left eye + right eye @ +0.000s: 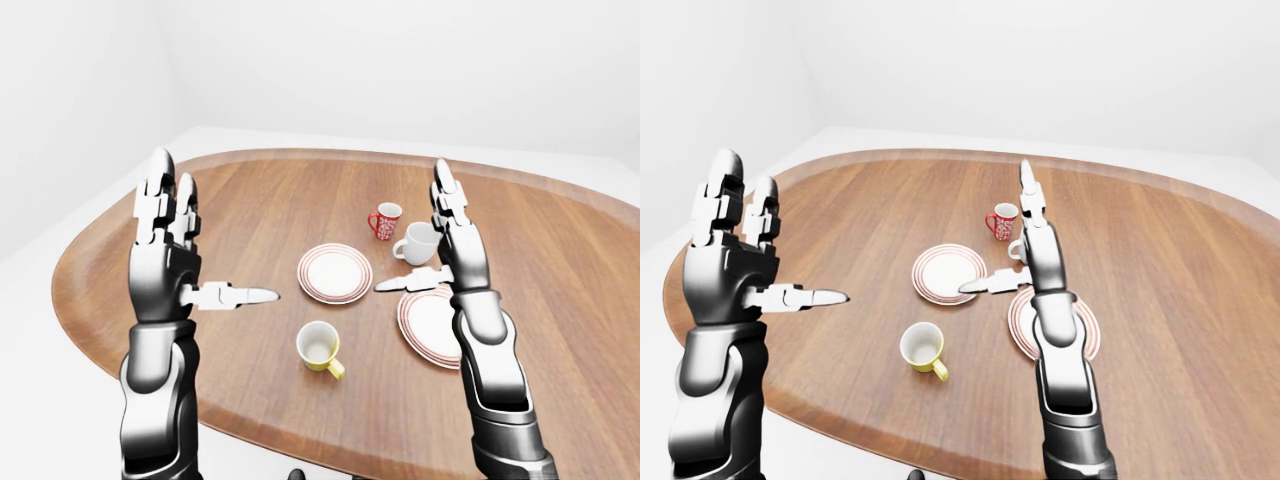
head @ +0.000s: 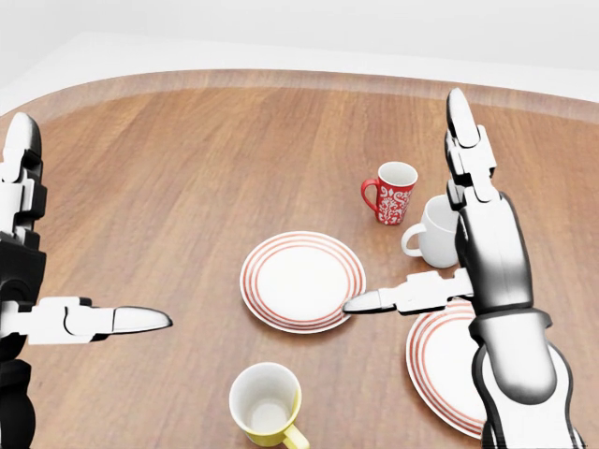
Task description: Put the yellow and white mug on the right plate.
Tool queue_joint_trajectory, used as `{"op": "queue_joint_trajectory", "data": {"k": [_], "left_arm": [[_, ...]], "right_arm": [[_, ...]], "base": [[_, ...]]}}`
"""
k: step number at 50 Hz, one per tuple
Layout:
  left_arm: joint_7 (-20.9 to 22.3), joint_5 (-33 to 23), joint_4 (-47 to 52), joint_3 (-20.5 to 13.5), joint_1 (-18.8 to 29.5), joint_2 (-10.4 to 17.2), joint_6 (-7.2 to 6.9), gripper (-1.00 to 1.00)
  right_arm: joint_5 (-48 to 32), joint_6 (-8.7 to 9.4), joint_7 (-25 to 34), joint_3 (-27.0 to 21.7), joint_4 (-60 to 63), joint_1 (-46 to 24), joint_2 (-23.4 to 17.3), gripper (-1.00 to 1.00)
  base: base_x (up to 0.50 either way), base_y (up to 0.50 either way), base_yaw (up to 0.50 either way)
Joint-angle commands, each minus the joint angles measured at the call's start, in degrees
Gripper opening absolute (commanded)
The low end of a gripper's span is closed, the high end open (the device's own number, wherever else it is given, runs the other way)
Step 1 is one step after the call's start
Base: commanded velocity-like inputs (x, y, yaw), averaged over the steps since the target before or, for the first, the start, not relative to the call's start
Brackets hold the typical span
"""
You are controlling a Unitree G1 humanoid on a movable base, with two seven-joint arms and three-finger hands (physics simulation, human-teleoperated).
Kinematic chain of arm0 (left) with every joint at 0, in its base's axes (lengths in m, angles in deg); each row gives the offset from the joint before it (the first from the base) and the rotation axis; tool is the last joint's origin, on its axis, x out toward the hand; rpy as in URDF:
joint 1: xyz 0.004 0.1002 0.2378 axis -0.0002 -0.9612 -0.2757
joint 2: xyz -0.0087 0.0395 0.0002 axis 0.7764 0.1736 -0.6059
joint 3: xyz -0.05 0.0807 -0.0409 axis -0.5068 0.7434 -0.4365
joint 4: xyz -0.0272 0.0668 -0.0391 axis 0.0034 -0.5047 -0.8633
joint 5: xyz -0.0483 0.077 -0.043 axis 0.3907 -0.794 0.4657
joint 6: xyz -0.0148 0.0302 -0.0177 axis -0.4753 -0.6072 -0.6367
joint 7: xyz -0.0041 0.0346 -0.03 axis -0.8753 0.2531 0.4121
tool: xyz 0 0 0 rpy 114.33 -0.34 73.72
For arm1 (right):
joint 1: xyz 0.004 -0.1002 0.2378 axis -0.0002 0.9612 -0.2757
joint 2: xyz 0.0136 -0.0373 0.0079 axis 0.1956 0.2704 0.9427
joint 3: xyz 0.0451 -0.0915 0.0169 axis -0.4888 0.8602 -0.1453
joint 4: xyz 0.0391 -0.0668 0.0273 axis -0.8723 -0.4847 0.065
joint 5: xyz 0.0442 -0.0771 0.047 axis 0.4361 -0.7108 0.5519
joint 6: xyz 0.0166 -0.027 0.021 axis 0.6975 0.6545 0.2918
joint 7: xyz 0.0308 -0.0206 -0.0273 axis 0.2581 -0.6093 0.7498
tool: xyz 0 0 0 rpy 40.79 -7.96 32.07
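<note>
Approach step. Both hands empty, fingers splayed: right hand [image 2: 468, 253] over right plate [image 2: 440, 360], left hand [image 1: 165, 265] idle. Next: reach down-left to yellow and white mug [image 2: 267, 404].

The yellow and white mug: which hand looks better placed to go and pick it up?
Probably the right hand. It hangs open just above the right plate, nearer the yellow and white mug. The left hand is open too, farther off.

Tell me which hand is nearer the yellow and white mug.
Roughly even, perhaps the right. The right hand hovers up and to the right of the mug; the left hand hovers out to its left. Both open.
</note>
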Motion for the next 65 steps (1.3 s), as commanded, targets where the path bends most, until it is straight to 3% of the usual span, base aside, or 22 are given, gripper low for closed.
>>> {"op": "queue_joint_trajectory", "data": {"k": [1,7,14,16,21,40,65], "left_arm": [[-0.2,0.3,-1.2,-0.9,0.9,0.7,0.00,1.00],[-0.1,0.2,-1.5,-0.9,0.9,0.8,0.00,1.00],[-0.2,0.3,-2.3,-1.3,1.3,1.0,0.00,1.00],[-0.5,1.2,-2.2,-2.9,2.7,1.8,0.00,1.00],[-0.7,1.6,-2.6,-3.0,2.8,2.1,0.00,1.00],[-1.1,2.3,-2.6,-3.6,3.4,2.8,0.00,1.00],[-1.4,3.0,-2.7,-4.2,4.0,3.4,0.00,1.00]], "right_arm": [[-9.1,0.00,3.2,-0.2,-4.5,-7.0,-2.1,1.00],[-18.5,0.00,3.7,2.0,-4.5,-7.4,-3.1,1.00],[-24.5,0.00,8.1,3.2,-3.3,-9.8,-1.2,1.00],[-34.8,0.00,14.7,10.1,-4.9,-12.5,-1.0,1.00],[-38.8,0.00,17.7,8.0,-4.8,-12.5,1.8,1.00],[-43.0,0.00,16.9,8.7,-7.1,-10.6,4.6,1.00],[-43.1,0.00,11.3,11.8,-17.0,-10.2,8.0,1.00]], "base": [[0.00,0.00,0.00],[0.00,0.00,0.00],[0.00,0.00,0.00],[0.00,0.00,0.00],[0.00,0.00,0.00],[0.00,0.00,0.00],[0.00,0.00,0.00]]}}
